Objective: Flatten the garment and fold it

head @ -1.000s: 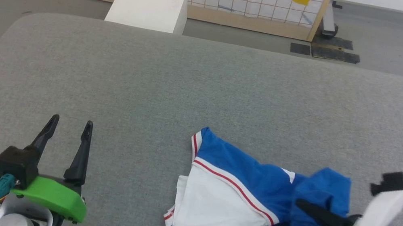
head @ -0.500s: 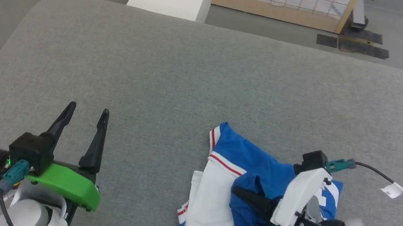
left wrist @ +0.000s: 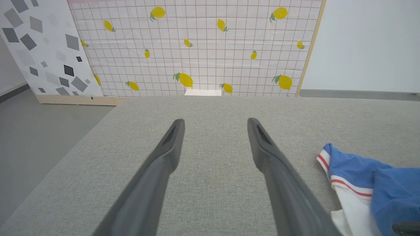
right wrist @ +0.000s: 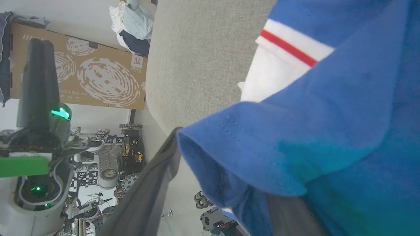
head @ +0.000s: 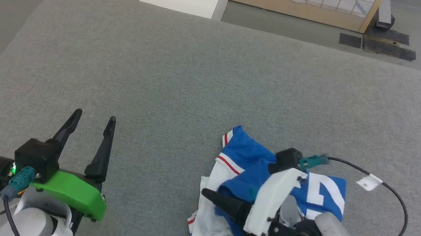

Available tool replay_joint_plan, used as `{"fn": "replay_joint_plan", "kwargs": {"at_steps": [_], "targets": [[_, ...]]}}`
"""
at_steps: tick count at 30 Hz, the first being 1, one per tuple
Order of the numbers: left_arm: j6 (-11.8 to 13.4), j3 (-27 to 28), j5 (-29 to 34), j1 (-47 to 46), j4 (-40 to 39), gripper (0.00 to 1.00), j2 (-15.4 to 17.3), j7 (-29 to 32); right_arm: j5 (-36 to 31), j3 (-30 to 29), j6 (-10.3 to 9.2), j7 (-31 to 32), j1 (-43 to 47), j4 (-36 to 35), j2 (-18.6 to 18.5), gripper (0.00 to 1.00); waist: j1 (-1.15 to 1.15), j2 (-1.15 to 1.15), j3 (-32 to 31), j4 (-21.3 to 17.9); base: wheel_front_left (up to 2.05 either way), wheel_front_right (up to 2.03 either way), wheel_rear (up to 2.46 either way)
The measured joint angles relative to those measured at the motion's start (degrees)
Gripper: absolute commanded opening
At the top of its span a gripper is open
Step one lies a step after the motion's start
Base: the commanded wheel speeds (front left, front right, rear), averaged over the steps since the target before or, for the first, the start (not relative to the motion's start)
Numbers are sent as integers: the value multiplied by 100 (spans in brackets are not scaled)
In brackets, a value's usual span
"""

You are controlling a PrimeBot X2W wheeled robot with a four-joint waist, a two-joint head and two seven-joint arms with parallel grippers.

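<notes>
Fingers of left gripper (head: pixel 93 116) spread wide, nothing between them, well above grey table (head: pixel 199 82). Garment (head: pixel 240 157) bunched near front edge, right of centre, well apart from that gripper. Right gripper (head: pixel 214 190) over garment, pointing left, jaws parted; blue fold draped across one finger.

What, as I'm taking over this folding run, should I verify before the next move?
1. Right gripper released: ok, jaws stand apart.
2. Cloth free of its fingers: not ok, a blue fold of the garment drapes over one.
3. Left gripper ready: ok, open above the grey surface, apart from the garment.
4. Garment flat: not ok, bunched, blue folded over the white sleeve.
5. Room to spread: ok, grey surface stretches beyond it.
6. Hem corners located: cannot tell.
</notes>
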Motion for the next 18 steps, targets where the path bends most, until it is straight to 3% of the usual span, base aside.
{"fn": "replay_joint_plan", "kwargs": {"at_steps": [10, 15, 18], "targets": [[-25, -65, -4, 14, 67, 100, 1, 4, -490, 1151, 0, -476, -292, -651, -153, 100, 0, 0, -239, -63, 0, 0, 0], [-21, -85, -21, 25, 58, 100, 4, 11, -1362, 1701, 0, -845, -541, -900, -525, 100, 0, 0, -347, -137, 0, 0, 0], [-20, -87, -33, 58, 57, 100, 11, 11, -2118, 1672, 0, -1376, -661, -943, -715, 100, 0, 0, -412, -183, 0, 0, 0]]}}
